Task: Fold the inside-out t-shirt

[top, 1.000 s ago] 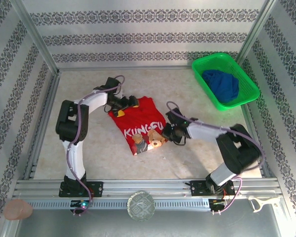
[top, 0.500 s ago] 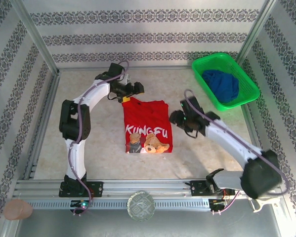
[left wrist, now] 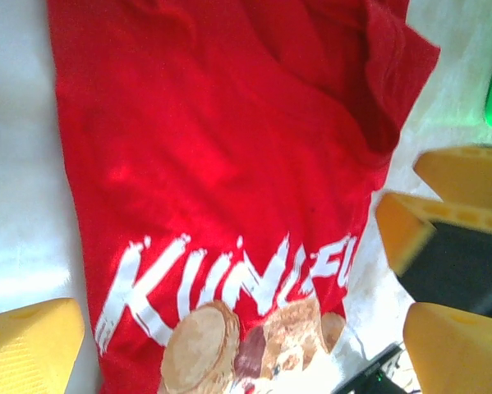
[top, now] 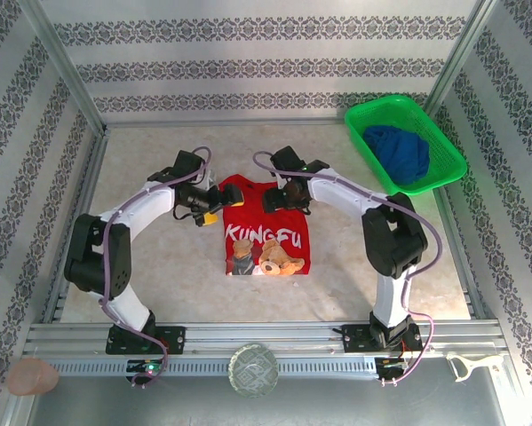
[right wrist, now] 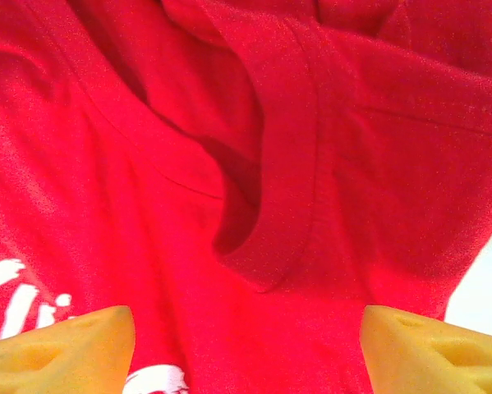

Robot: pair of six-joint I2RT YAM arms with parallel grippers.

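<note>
The t-shirt (top: 266, 226) had just been straightened into a narrow rectangle, likely ready for another fold. The right tool (top: 276, 199) had released it; both it and the left tool (top: 226, 204) hovered open, empty.

The t-shirt (top: 266, 213) is soft matt red cloth; the basket (top: 439, 133) is glossy green plastic.

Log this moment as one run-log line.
t-shirt: folded narrow, print up, on table | left gripper: jaws open, at far-left corner | right gripper: jaws open, over collar
</note>
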